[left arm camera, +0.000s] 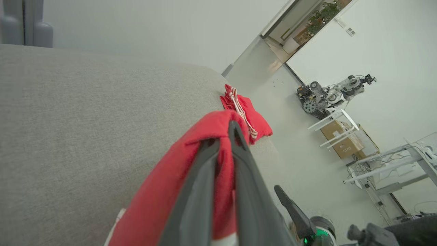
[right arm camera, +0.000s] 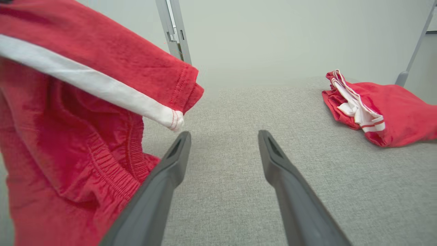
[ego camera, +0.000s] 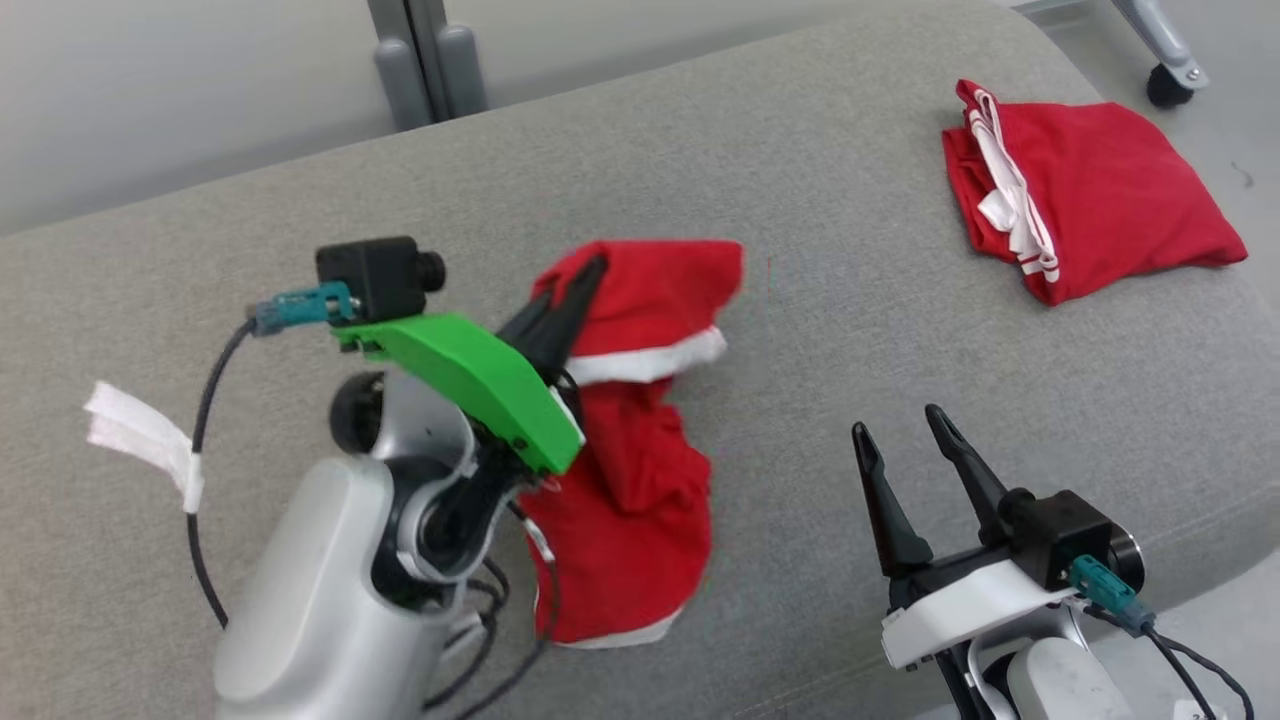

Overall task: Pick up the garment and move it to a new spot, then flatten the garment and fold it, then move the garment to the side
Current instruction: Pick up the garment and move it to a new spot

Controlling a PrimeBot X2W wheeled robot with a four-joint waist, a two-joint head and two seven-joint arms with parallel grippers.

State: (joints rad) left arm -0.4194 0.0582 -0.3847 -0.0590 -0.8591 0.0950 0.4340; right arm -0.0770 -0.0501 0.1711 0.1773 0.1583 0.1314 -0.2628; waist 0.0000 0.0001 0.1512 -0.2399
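Observation:
A red garment (ego camera: 640, 450) with white trim hangs lifted above the grey cushion (ego camera: 820, 330), draping down to the cushion. My left gripper (ego camera: 590, 275) is shut on its upper edge; in the left wrist view the red garment (left arm camera: 184, 171) is pinched between the fingers (left arm camera: 242, 164). My right gripper (ego camera: 900, 425) stands open at the lower right, a little to the right of the hanging cloth, with nothing between its fingers. In the right wrist view the garment (right arm camera: 68, 130) hangs at the left, close to the left fingertip (right arm camera: 181, 143).
A second red garment (ego camera: 1085, 190), folded, with white trim, lies at the cushion's far right. A white strap (ego camera: 145, 435) marks my left arm's cable. Beyond the cushion are a grey post (ego camera: 425, 55) and a castor (ego camera: 1170, 80).

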